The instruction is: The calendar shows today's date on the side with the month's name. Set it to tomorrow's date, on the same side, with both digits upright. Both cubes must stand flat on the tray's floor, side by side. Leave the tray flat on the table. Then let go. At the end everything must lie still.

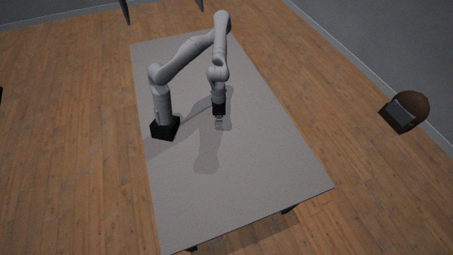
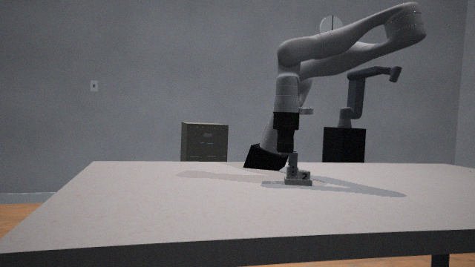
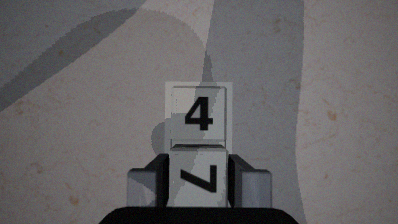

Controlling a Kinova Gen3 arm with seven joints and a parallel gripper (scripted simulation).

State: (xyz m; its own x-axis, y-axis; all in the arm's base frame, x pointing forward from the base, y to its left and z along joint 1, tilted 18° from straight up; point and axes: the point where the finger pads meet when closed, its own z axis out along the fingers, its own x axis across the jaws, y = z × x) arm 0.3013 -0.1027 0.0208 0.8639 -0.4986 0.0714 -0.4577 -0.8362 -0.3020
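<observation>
I have the tool (image 1: 219, 123) (image 2: 292, 170) (image 3: 198, 172) grasping one cube (image 2: 289, 174) (image 3: 192, 156), its sideways 7 up between the fingers. From the tool, the second cube (image 2: 304, 175) (image 3: 198, 115) lies straight ahead in the wrist view and just to the right in the exterior one, a 4 on top and an upright 2 on a side.

What matters is the line through both cubes: it follows the long axis of the tray (image 2: 298, 182) (image 3: 229, 115), and the fingers stand across it, so neither sits in the narrow seam. The held cube is over the tray's near end, at or barely above its floor; I can't tell which. The tray looks flat on the surface (image 1: 265, 159) (image 2: 185, 208) (image 3: 350, 100).

I judge this to be the final seating: straight down, check the displayed digit, which I can't read, then release evenly. Drifting ahead could shove the neighbour.
</observation>
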